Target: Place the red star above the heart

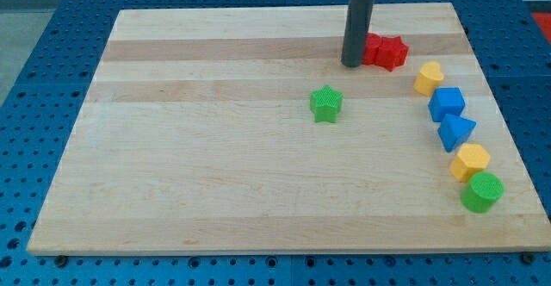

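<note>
The red star (385,52) lies near the view's top right of the wooden board (215,165). The yellow heart (428,77) lies just below and to the right of it, a small gap apart. My tip (352,64) stands at the left edge of another red block, beside the star, touching or almost touching it. That block partly hides the star's left point.
A green star (326,104) lies near the board's middle. Down the right side run a blue cube-like block (447,103), a blue triangle (455,132), a yellow hexagon (470,161) and a green cylinder (481,191).
</note>
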You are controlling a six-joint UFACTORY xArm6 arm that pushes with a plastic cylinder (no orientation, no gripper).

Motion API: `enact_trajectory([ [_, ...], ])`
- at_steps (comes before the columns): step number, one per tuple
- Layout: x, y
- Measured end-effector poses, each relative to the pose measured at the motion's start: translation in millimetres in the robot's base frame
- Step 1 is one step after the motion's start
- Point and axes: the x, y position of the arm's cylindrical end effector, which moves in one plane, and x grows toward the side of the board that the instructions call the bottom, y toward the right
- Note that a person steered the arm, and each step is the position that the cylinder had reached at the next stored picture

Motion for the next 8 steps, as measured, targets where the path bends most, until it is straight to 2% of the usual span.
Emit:
enact_trajectory([
  [2, -1.2, 19.8],
  [4, -25.9, 19.8],
  [8, -25.1, 52.3],
])
